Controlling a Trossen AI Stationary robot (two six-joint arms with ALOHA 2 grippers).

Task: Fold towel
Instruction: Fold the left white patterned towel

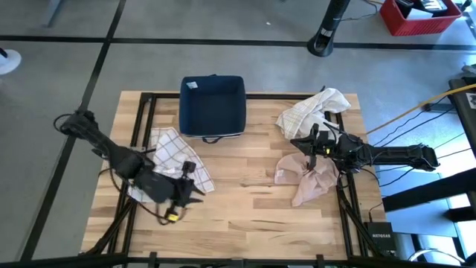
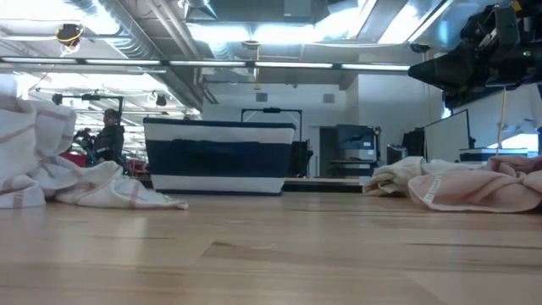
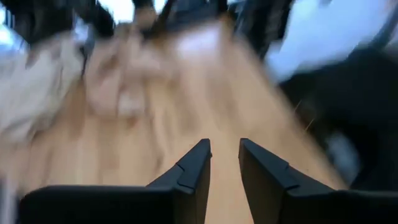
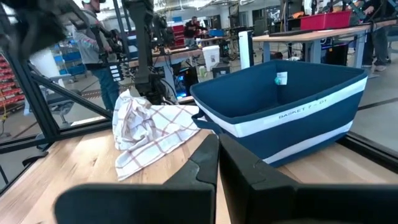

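Two narrow-set fingers [image 3: 198,163] of the left gripper [image 1: 181,187] hold nothing; the checked towel [image 1: 172,152] lies just behind them. Best reach back for one corner only. Right gripper [image 1: 311,146], fingers together and empty, hovers over the pink towel [image 1: 305,176].

Overhead cam and table-level cam share basket [image 1: 213,104].
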